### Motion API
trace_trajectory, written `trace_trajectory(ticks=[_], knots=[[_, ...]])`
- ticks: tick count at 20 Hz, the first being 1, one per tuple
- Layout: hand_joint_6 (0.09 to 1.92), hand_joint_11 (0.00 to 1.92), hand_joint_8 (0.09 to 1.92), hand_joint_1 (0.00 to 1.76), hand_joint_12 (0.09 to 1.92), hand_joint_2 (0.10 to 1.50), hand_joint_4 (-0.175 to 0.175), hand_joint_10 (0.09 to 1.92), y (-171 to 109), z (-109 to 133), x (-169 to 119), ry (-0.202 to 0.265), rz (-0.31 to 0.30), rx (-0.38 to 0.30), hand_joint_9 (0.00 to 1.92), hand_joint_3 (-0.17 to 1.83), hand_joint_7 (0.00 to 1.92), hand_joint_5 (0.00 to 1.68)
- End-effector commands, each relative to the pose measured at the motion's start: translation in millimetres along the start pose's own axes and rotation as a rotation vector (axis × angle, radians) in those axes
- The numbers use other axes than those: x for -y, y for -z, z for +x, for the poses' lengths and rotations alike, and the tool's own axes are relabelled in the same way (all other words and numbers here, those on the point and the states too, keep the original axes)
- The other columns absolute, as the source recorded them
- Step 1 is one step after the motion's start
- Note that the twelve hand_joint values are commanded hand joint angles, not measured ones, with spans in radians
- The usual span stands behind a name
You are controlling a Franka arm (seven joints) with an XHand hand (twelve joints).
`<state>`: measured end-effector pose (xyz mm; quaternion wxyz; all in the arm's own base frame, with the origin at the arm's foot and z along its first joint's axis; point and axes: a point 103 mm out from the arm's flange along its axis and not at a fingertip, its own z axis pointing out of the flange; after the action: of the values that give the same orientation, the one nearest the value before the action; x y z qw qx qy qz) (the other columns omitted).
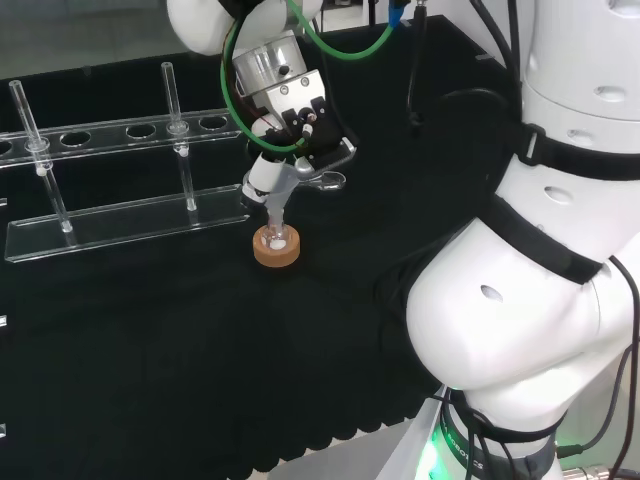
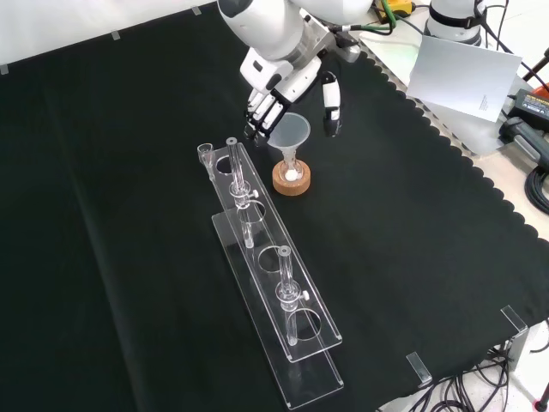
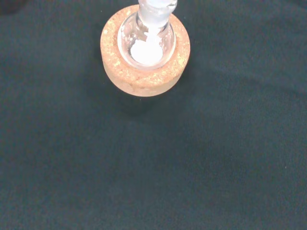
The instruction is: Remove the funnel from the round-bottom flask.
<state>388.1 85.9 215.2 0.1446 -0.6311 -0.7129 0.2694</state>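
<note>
Black cloth bench, cork ring, clear rack

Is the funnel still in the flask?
Yes. The funnel stands upright with its stem down in the flask on the cork ring.

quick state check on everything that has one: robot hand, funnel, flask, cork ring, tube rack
robot hand: open, fingers around the funnel's rim, grip not settled
funnel: upright, stem in the flask's neck
round-bottom flask: seated in the cork ring, something white inside
cork ring: flat on the cloth
tube rack: standing, glass tubes in some holes
</note>
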Motion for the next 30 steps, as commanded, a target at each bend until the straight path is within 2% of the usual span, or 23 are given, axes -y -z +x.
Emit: trace_trajectory(ticks=[1,6,11,21,26,30], knots=[[0.09,0.27,0.09,0.64,1.49,0.71,0.034,0.79,-3.4,1.9,-5.1,0.005,-0.001,0.01,0.0,0.08,0.0,0.07],[0.09,0.26,0.09,0.66,1.5,0.71,0.041,0.77,-6.7,3.1,-9.1,0.013,0.0,0.011,0.0,0.07,0.0,0.01],[0.09,0.28,0.09,0.69,1.49,0.71,0.048,0.87,-8.8,4.5,-12.6,0.014,0.011,0.044,0.01,0.07,0.02,0.0],[0.09,0.28,0.1,0.83,1.49,0.75,0.039,0.86,-10.2,-0.7,-13.8,-0.008,-0.014,0.095,0.1,0.13,0.11,0.17],[0.09,0.28,0.46,0.89,1.48,0.61,0.037,0.81,-10.4,0.0,-15.2,-0.013,-0.021,0.099,0.18,0.47,0.01,0.24],[0.09,0.3,0.6,0.9,1.47,0.58,0.034,0.77,-13.9,-0.5,-19.0,-0.012,-0.025,0.1,0.29,0.57,0.0,0.28]])
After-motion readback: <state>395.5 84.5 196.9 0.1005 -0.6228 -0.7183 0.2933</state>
